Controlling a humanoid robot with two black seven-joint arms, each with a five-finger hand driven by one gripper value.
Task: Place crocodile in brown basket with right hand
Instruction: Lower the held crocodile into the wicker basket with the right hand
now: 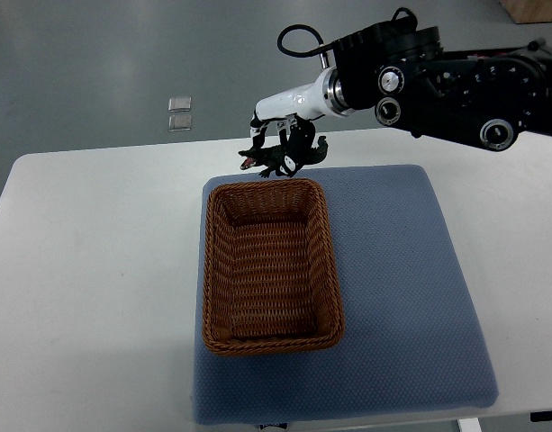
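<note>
White tabletop (86, 270), rounded corners: the largest item on my screen, filling most of the top view, with grey floor beyond its far edge.

Blue textured pad (411, 288): lies flat on the table's right and centre and carries the basket.

Right arm (456, 81), black housing with round fittings: enters from the right edge at the top of the picture and reaches toward the centre. I see a black cable looping above its wrist.

Brown basket (210, 270), woven wicker, rectangular: sits on the left part of the pad with its long side running away from me. I see nothing inside it.

Right hand (285, 126), white shell with dark fingers: hangs above the table just past the basket's far rim, with the fingers closed down around the crocodile.

Crocodile (280, 160), dark green toy: held in the air in that grip, over the table at the basket's far edge and not inside it. Its red open mouth points to the picture's left and its tail to the right.

Two small pale squares (179, 103): on the floor beyond the table, one just behind the other. I cannot tell what they are.
</note>
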